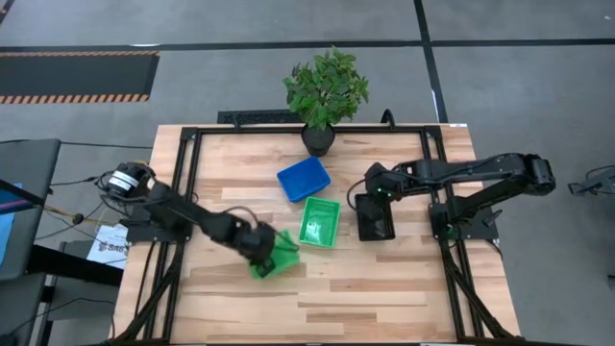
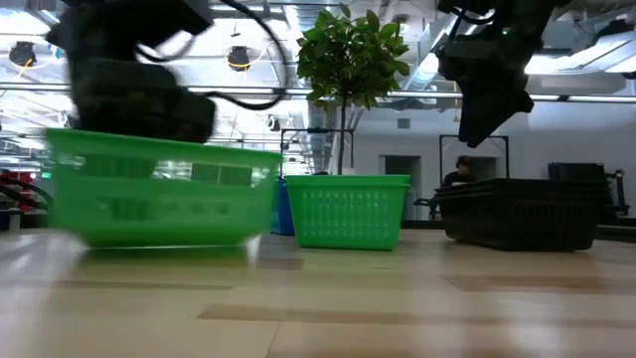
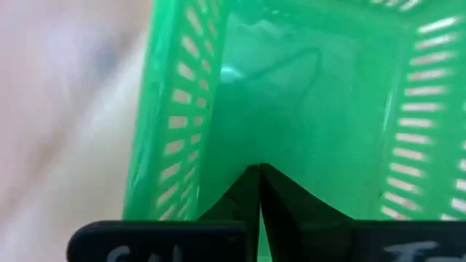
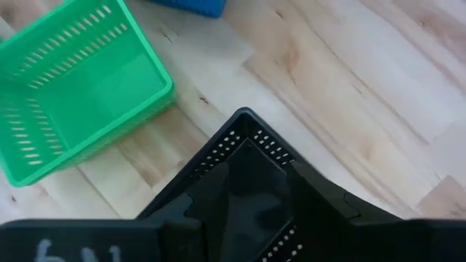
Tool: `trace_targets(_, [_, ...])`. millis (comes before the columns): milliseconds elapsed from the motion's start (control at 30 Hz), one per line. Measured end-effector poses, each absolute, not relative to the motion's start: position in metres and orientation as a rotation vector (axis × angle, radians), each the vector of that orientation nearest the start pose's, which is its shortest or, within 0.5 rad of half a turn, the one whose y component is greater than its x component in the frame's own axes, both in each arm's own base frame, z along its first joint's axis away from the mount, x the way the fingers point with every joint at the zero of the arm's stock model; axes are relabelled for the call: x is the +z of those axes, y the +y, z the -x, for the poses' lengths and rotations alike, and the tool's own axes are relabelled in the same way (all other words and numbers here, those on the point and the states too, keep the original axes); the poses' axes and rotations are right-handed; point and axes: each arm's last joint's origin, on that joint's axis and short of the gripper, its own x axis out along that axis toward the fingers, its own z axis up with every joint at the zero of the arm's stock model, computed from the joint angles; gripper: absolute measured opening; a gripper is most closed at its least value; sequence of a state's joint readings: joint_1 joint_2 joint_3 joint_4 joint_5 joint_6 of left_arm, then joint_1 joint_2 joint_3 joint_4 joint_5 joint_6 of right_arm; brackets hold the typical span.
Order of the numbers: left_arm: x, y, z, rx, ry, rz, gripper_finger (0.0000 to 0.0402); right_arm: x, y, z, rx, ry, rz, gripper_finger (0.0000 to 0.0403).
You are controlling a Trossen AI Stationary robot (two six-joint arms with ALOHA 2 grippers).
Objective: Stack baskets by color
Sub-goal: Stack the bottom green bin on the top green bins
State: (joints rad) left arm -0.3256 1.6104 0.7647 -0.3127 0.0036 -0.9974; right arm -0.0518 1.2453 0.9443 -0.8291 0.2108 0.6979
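We see a green basket (image 1: 272,258) near the front left of the wooden surface (image 1: 384,288), its wall clamped in the left hand (image 1: 261,242), whose fingers are pressed together on it. A second green basket (image 1: 319,222) sits mid-surface, just in front of the blue basket (image 1: 304,179). To its right the right hand (image 1: 370,197) hovers over the black basket (image 1: 376,219), fingers apart.

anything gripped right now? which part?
Left gripper is shut on the wall of a green basket. Right gripper hangs over the black baskets, holding nothing.
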Motion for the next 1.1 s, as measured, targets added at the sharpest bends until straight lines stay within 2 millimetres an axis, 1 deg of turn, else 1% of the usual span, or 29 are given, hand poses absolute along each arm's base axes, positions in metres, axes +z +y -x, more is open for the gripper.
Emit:
trace_targets(100, [0.137,-0.075,-0.269,0.251,1.159,0.688,0.0004,0.251,-0.021,-0.227,-0.602,1.004,-0.495,0.0159])
trace_targets(300, [0.145,-0.064,-0.274,0.13,1.18,0.736,0.0004,0.252,-0.027,-0.227,-0.618,0.995,-0.5,0.0159])
trace_targets(433, [0.159,-0.062,-0.272,0.05,1.144,0.726,0.0005,0.254,-0.029,-0.231,-0.597,0.962,-0.488,0.0159])
trace_targets(533, [0.175,-0.06,-0.267,0.01,1.085,0.703,0.0018,0.256,-0.029,-0.236,-0.538,0.923,-0.487,0.0159])
trace_targets(667, [0.198,-0.055,-0.257,-0.008,1.032,0.703,0.0063,0.262,-0.029,-0.245,-0.462,0.837,-0.457,0.0165])
trace_targets(833, [0.224,-0.046,-0.23,0.012,1.025,0.719,0.0144,0.267,-0.036,-0.263,-0.399,0.685,-0.43,0.0185])
trace_targets(900, [0.234,-0.042,-0.218,0.032,1.013,0.74,0.0172,0.266,-0.04,-0.276,-0.338,0.632,-0.405,0.0194])
trace_targets(967, [0.244,-0.039,-0.206,0.063,0.983,0.766,0.0194,0.26,-0.042,-0.287,-0.296,0.613,-0.393,0.0201])
trace_targets(1100, [0.263,-0.033,-0.186,0.149,0.865,0.796,0.0213,0.253,-0.042,-0.318,-0.237,0.631,-0.316,0.0205])
